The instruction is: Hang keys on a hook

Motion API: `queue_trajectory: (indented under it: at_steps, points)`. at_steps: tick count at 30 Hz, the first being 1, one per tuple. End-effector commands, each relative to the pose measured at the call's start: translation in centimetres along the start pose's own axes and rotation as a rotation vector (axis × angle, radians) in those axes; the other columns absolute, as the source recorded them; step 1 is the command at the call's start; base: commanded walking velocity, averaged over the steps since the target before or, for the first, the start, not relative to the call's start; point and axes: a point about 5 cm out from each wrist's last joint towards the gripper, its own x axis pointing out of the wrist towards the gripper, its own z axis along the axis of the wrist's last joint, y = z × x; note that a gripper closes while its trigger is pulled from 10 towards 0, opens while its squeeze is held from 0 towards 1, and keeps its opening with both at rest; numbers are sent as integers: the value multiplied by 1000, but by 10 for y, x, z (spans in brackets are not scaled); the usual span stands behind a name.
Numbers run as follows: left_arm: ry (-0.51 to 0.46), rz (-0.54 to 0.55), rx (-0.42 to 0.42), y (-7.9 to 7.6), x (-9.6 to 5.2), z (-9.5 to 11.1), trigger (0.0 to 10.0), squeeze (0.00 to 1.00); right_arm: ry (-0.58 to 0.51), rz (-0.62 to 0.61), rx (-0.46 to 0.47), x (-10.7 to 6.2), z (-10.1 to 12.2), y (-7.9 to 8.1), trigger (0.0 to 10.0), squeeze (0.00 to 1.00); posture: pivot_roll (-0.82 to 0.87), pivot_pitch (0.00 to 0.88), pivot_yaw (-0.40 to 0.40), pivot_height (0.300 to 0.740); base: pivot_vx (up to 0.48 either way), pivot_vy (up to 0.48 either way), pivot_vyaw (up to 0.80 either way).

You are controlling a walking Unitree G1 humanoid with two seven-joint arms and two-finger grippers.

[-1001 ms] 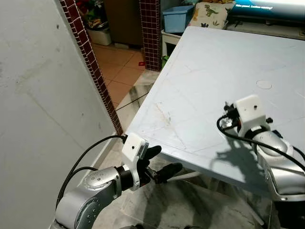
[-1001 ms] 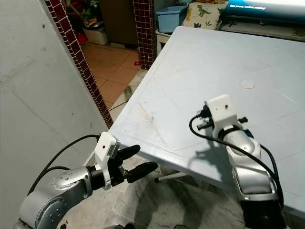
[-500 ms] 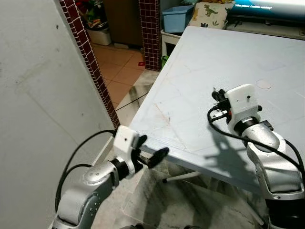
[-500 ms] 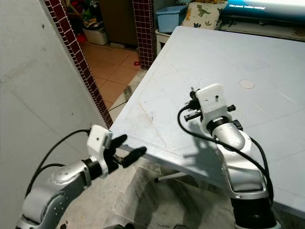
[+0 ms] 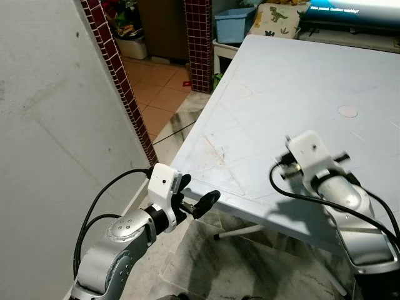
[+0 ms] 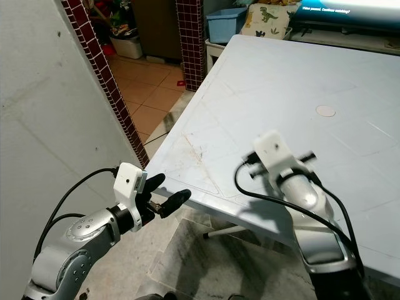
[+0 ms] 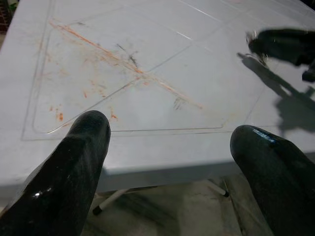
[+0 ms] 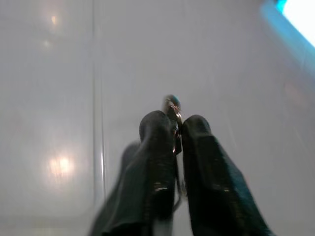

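My right gripper [image 8: 176, 126] is shut on a small metal key ring with keys [image 8: 172, 104], which pokes out between the fingertips just above the white table [image 5: 281, 81]. In the eye views the white wrist block [image 5: 306, 150] of that arm hides its fingers. From the left wrist view the right gripper's fingers [image 7: 283, 45] appear as a dark shape over the table with a glint of keys [image 7: 254, 38] at their tip. My left gripper [image 6: 167, 190] is open and holds nothing, just off the table's near left corner and slightly above its edge.
A grey wall [image 5: 50, 125] stands close on the left, edged by a strip of dark red tiles [image 5: 119, 75]. Behind it is an orange tiled floor and a blue bin [image 5: 232, 24]. Orange scuff marks [image 7: 113, 59] cross the table's corner panel.
The right arm swung left over the table, then came back nearer and lower. The left gripper shifted and turned towards the table's corner, still open.
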Motion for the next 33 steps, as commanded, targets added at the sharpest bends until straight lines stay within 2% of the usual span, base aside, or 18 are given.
queue_trajectory:
  at_steps: [1, 5, 9, 13, 16, 22, 23, 24, 25, 27, 28, 30, 33]
  points:
    - [6, 15, 9, 3, -2, -1, 10000, 0, -22, 10, 23, -3, 6, -3, 10000, 1000, -76, 113, 94, 740, 0, 0, 0]
    - [13, 0, 8, 2, 0, -2, 10000, 0, -42, 71, 48, -9, 11, 3, 10000, 1000, -81, 113, 96, 740, 0, 0, 0]
    - [18, -14, 7, 0, 1, -3, 10000, 0, -76, 44, 84, -8, 22, -2, 10000, 1000, -81, 113, 96, 740, 0, 0, 0]
    - [21, -16, 7, 0, 0, -3, 10000, 0, -97, 48, 83, -9, 29, -3, 10000, 1000, -79, 111, 96, 740, 0, 0, 0]
    - [27, -19, 4, -1, -1, -4, 10000, 0, -46, 56, 69, -10, 23, -3, 10000, 1000, -82, 111, 93, 740, 0, 0, 0]
    - [34, -33, -2, -3, 0, -6, 10000, 0, -23, 73, 67, -11, 15, -2, 10000, 992, -83, 114, 94, 740, 0, 0, 0]
    - [33, -37, -4, -4, 0, -6, 10000, 0, -17, 81, 65, -11, 14, -3, 10000, 875, -83, 114, 94, 740, 0, 0, 0]
    - [33, -41, -5, -5, 0, -6, 10000, 0, -12, 83, 64, -10, 13, -5, 10000, 682, -82, 117, 96, 740, 0, 0, 0]
    - [35, -44, -7, -5, 0, -6, 10000, 0, 0, 79, 53, -9, 10, -10, 10000, 51, -82, 117, 96, 740, 0, 0, 0]
    - [35, -46, -7, -5, 0, -6, 10000, 0, 9, 76, 46, -9, 9, -13, 10000, 51, -82, 117, 96, 740, 0, 0, 0]
    - [37, -47, -8, -5, -1, -6, 10000, 0, 26, 63, 34, -8, 7, -21, 10000, 24, -82, 117, 95, 740, 0, 0, 0]
    - [40, -47, -10, -4, -1, -6, 10000, 0, 36, 61, 30, -9, 6, -26, 10000, 0, -83, 118, 95, 740, 0, 0, 0]
    - [45, -54, -14, -5, -1, -7, 10000, 0, 48, 75, 29, -9, 4, -26, 10000, 0, -85, 120, 95, 740, 0, 0, 0]
